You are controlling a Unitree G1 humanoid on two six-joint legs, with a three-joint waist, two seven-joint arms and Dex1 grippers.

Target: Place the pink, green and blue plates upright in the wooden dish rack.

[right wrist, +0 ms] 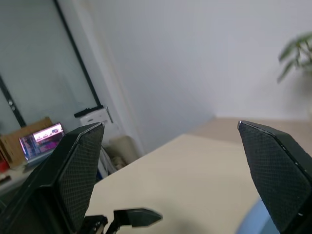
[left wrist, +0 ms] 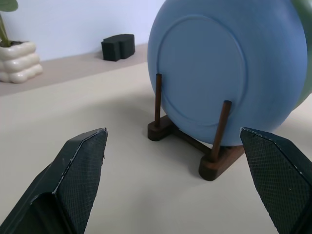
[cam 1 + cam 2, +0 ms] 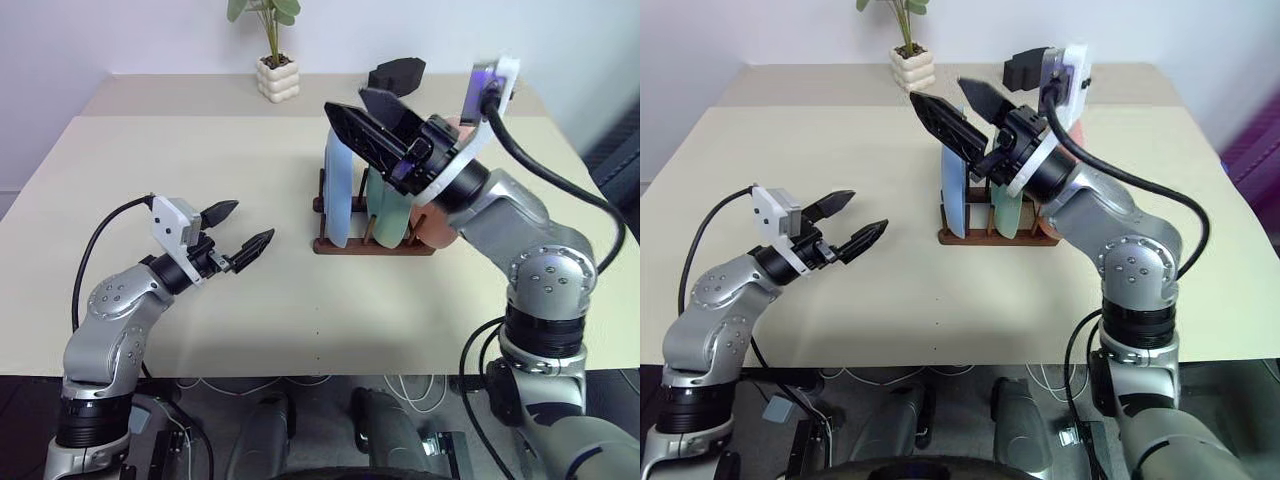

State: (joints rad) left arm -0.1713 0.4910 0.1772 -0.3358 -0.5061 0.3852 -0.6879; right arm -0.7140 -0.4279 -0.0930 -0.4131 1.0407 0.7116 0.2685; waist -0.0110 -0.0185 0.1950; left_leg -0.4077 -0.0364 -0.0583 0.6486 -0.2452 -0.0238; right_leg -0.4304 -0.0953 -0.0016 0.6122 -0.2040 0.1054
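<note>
Jaws of both the left gripper [image 3: 240, 226] and the right gripper [image 3: 362, 112] stand apart, empty. Blue plate [image 3: 338, 190], green plate [image 3: 385, 215] and pink plate [image 3: 443, 225] stand in the wooden dish rack [image 3: 345, 245] mid-surface; the right gripper hovering just above could tip them.

The rack [image 2: 214, 163] is dark, smooth wood, the blue plate [image 2: 219, 68] matt-glazed, the table [image 3: 200, 160] a matt cream surface, and the fingers [image 2: 78, 175] black with cross-hatched, rough pads.

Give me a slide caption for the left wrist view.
Open left gripper facing the blue plate standing upright in the wooden dish rack.
</note>
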